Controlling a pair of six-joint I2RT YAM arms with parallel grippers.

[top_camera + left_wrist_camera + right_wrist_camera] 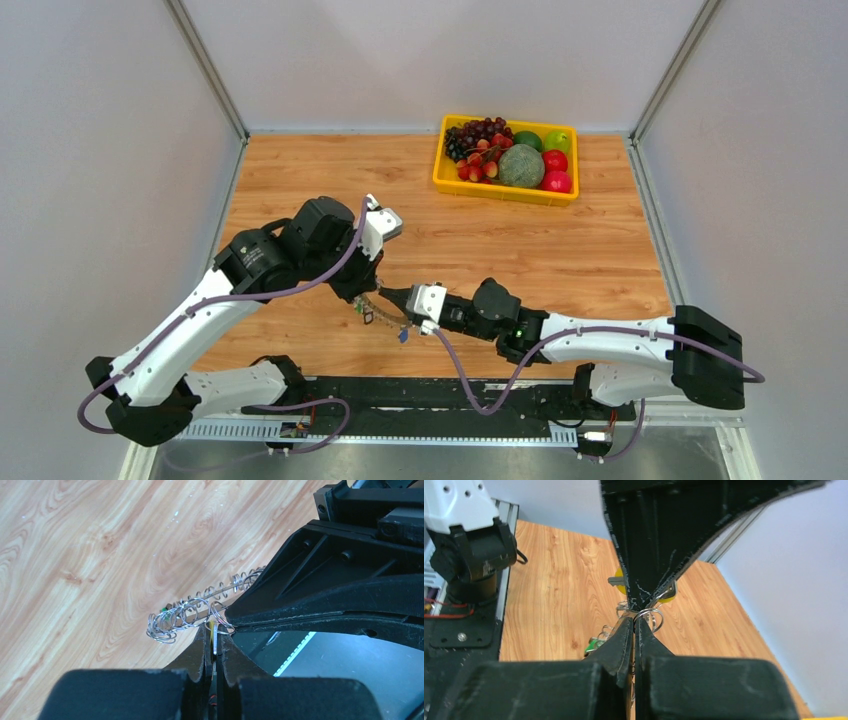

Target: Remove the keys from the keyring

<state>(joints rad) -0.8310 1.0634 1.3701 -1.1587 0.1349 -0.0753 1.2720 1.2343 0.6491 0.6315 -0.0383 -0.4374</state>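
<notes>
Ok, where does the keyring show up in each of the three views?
Top external: low centre, the keyring hangs between the tips of the left hand and right hand.
Left wrist: centre, the keyring edge-on, a slanted row of wire loops just above the fingertips, which pinch a yellow key.
Right wrist: centre, a few keyring loops at the closed fingertips.
Shared landmark: the wooden tabletop, behind the ring in all three.

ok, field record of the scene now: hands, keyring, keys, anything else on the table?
left hand: shut on flat metal at the keyring, exact part unclear
right hand: shut, tips at the keyring's wire loops
keys: yellow and green heads visible, at the keyring
keyring position: lifted off the table, between both hands
other: yellow basket of fruit, at the back, just right of centre
</notes>
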